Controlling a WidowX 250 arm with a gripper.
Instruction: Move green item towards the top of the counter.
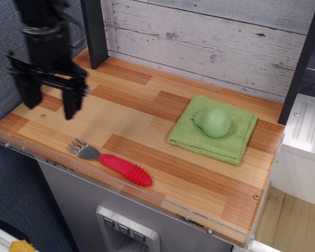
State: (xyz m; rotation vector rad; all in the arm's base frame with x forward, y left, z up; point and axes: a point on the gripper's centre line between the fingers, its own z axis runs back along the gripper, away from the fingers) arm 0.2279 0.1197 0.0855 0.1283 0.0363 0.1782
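The pear (214,122) is small, smooth, pale green, with a round body and a short neck pointing left; it lies on its side on the right half of the counter (131,113); the counter is patched light and reddish-brown planks with a clear acrylic edge.

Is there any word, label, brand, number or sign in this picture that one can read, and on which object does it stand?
No readable text in this view.
The green item, the green cloth, the fork, the counter and the gripper bear no visible writing.
The buttons below the counter show no legible marks.
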